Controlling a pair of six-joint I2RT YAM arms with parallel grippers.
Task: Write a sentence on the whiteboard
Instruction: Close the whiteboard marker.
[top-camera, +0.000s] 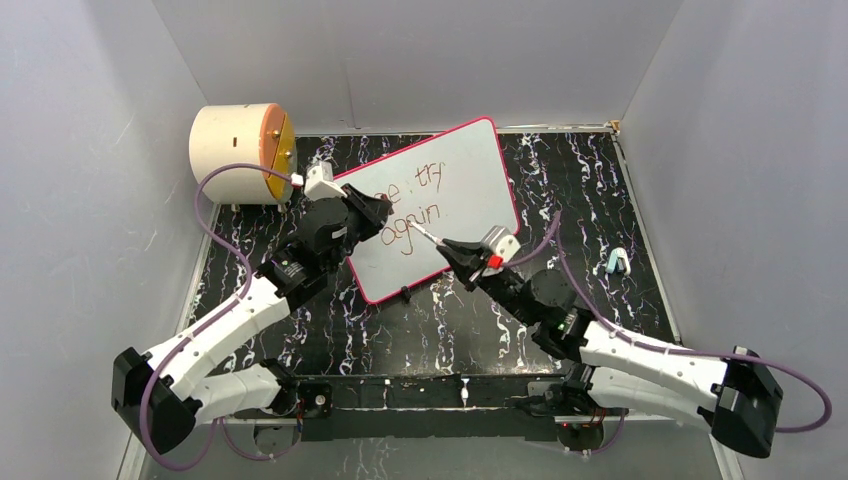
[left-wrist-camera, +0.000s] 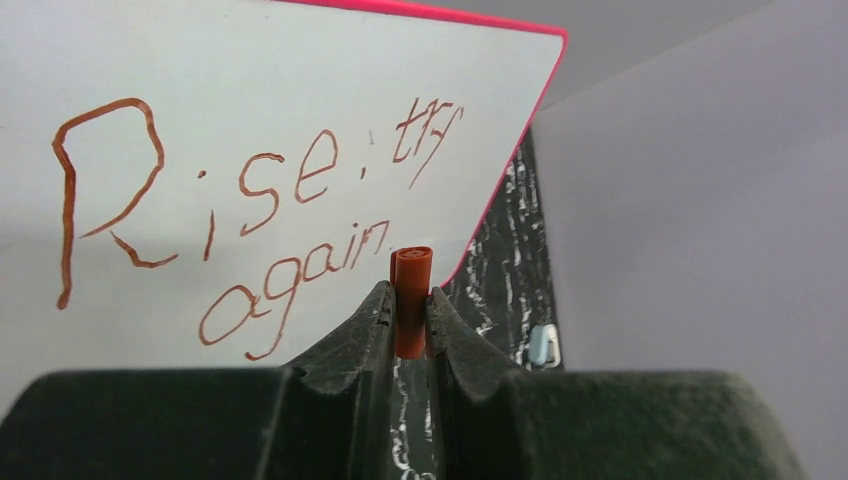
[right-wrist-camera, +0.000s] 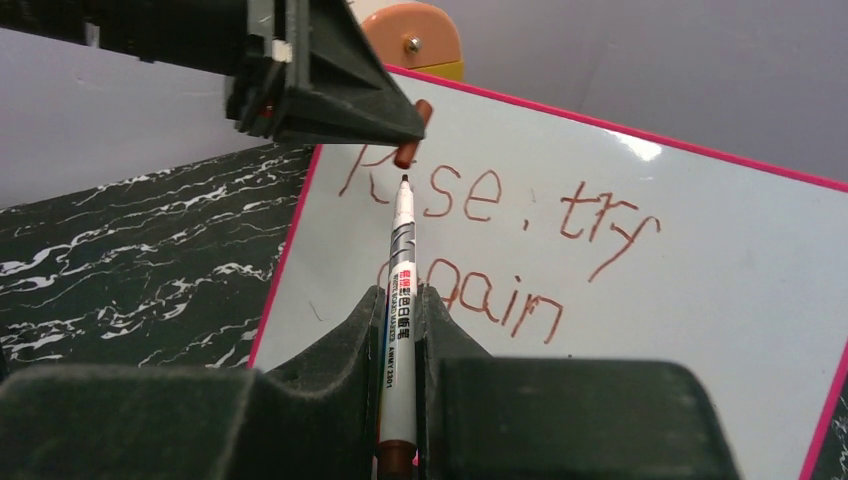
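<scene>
Across the middle of the top view, the sentence (top-camera: 418, 203) — "Rise, try again" in thin reddish-brown strokes on two lines — fills the whiteboard (top-camera: 470, 165). The board sits askew on the black marbled table (top-camera: 600, 200), its pink-rimmed upper right corner toward the back wall. In that view the left gripper (top-camera: 378, 212) hangs over the board's left part and hides the start of the first word. Its jaws are pressed together on a small red-brown cap (left-wrist-camera: 411, 290), which stands up between the fingertips in the left wrist view. From the lower right the right gripper (top-camera: 452, 250) pinches a white marker (right-wrist-camera: 401, 260) — its dark tip points up at the cap and stops just short of it, over the word "again". At the upper left of the top view a cream cylinder (top-camera: 235, 150) with an orange face stands near the board's left corner. Well apart, at the right, a small pale blue clip (top-camera: 617, 262) lies on the table.
</scene>
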